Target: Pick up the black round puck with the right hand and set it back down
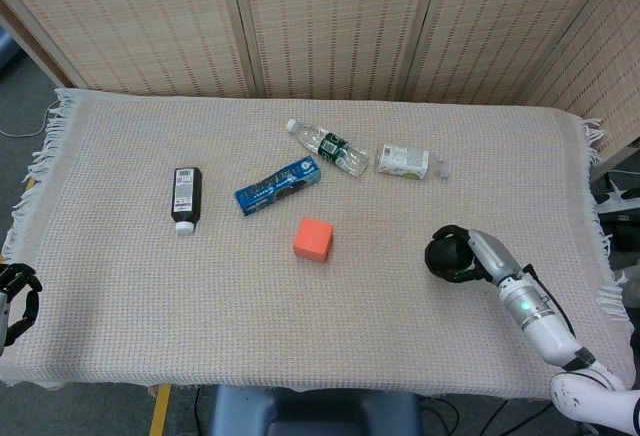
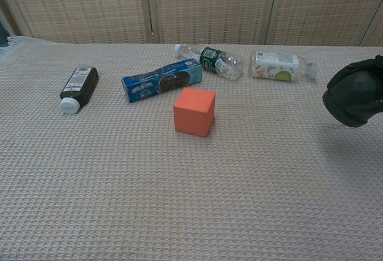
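Observation:
The black round puck (image 1: 444,254) (image 2: 350,100) is gripped by my right hand (image 1: 468,254) over the right part of the table. In the chest view the puck and the dark fingers (image 2: 370,76) around it merge into one black mass at the right edge. It hangs a little above the cloth, with a faint shadow beneath it. My left hand (image 1: 14,301) shows only partly at the lower left edge of the head view, beside the table, holding nothing.
An orange cube (image 1: 313,239) (image 2: 194,111) sits mid-table. Behind it lie a blue biscuit box (image 1: 278,185), a clear water bottle (image 1: 329,146) and a small white bottle (image 1: 406,162). A dark bottle (image 1: 186,197) lies at the left. The beige cloth (image 1: 120,286) covers the table.

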Controlling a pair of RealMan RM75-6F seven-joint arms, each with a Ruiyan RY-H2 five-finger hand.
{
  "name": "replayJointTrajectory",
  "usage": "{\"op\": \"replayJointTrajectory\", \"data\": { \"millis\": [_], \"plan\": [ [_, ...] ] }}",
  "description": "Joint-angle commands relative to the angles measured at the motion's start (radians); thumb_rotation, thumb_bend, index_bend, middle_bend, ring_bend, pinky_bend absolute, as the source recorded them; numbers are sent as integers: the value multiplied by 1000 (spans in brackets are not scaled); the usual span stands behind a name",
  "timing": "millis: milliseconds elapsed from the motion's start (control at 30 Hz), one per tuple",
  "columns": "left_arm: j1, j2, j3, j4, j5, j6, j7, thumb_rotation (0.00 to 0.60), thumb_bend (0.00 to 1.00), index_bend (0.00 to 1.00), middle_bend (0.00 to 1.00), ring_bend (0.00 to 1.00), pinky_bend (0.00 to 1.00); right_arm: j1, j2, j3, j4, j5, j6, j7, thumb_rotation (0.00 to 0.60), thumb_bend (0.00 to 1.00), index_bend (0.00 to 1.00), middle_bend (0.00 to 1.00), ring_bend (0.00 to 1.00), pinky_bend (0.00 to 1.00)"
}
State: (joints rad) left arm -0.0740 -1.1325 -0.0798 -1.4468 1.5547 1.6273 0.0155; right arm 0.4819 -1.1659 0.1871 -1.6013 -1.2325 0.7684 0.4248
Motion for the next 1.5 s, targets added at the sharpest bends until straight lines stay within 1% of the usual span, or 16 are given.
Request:
{"op": "replayJointTrajectory", "data": {
  "millis": [33, 133, 200, 300, 333, 367, 533, 700, 833, 1033, 1200, 1300, 1333, 1400, 1467, 1500],
  "plan": [
    [0, 0, 0, 0, -1, -1, 1, 600, 535, 553, 395, 330, 565, 6, 38, -22, 29, -9, -41, -194, 600, 222, 668, 607, 681, 823],
    [-1, 0, 1, -1, 0, -3, 3, 600, 535, 556, 395, 329, 565, 14, 1, -33, 45, 136, 26, -418, 600, 222, 670, 607, 681, 823],
    [-1, -1, 1, -1, 1, -2, 4, 600, 535, 556, 396, 330, 565, 19, -37, -36, 54, 233, 108, -569, 600, 222, 670, 607, 682, 824],
    [0, -1, 0, -2, -1, -2, 5, 600, 535, 557, 395, 330, 565, 19, -109, -30, 80, 320, 251, -741, 600, 222, 670, 608, 682, 824],
    [0, -1, 0, -2, -1, -2, 5, 600, 534, 557, 395, 330, 565, 19, -124, -27, 83, 335, 273, -764, 600, 223, 670, 608, 682, 824],
    [0, -1, 0, -2, -2, -2, 5, 600, 534, 557, 395, 330, 565, 19, -131, -23, 82, 347, 278, -770, 600, 222, 670, 608, 682, 824],
    [-1, -1, 1, -1, 0, -4, 7, 600, 535, 558, 396, 330, 565, 31, -95, -23, 52, 370, 178, -718, 600, 222, 670, 608, 682, 823],
    [-1, -2, 1, -1, 1, -4, 8, 600, 534, 557, 395, 330, 565, 35, -91, -30, 54, 364, 157, -710, 600, 222, 667, 608, 682, 819],
    [-1, -1, 1, -1, 0, -4, 6, 600, 534, 556, 396, 329, 565, 52, -104, -66, 78, 357, 87, -716, 600, 222, 662, 608, 677, 815],
    [0, 0, 1, -1, 2, -1, 4, 600, 535, 556, 398, 330, 565, 53, -132, -80, 99, 312, 89, -694, 600, 222, 649, 607, 671, 811],
    [0, 1, 1, -1, 0, -1, 0, 600, 535, 555, 398, 330, 566, 58, -143, -90, 116, 306, 81, -692, 600, 222, 630, 606, 649, 795],
    [0, 1, 1, -1, 2, 0, 0, 600, 536, 557, 398, 330, 566, 60, -145, -94, 121, 309, 83, -699, 600, 222, 588, 580, 598, 752],
    [0, 1, 1, -1, 2, 0, 1, 600, 536, 558, 399, 330, 566, 61, -145, -96, 122, 309, 81, -700, 600, 222, 566, 550, 568, 727],
    [0, 0, 1, -1, 1, -1, 1, 600, 535, 557, 399, 330, 565, 63, -142, -100, 120, 313, 74, -703, 600, 222, 521, 480, 491, 665],
    [-1, 0, 0, -1, 0, -2, 2, 600, 535, 557, 399, 330, 565, 67, -139, -103, 120, 319, 64, -705, 600, 222, 472, 408, 386, 581],
    [-1, 0, 0, -1, 0, -3, 3, 600, 535, 558, 399, 330, 565, 70, -137, -106, 120, 324, 57, -708, 600, 222, 461, 393, 364, 563]
  ]
}}
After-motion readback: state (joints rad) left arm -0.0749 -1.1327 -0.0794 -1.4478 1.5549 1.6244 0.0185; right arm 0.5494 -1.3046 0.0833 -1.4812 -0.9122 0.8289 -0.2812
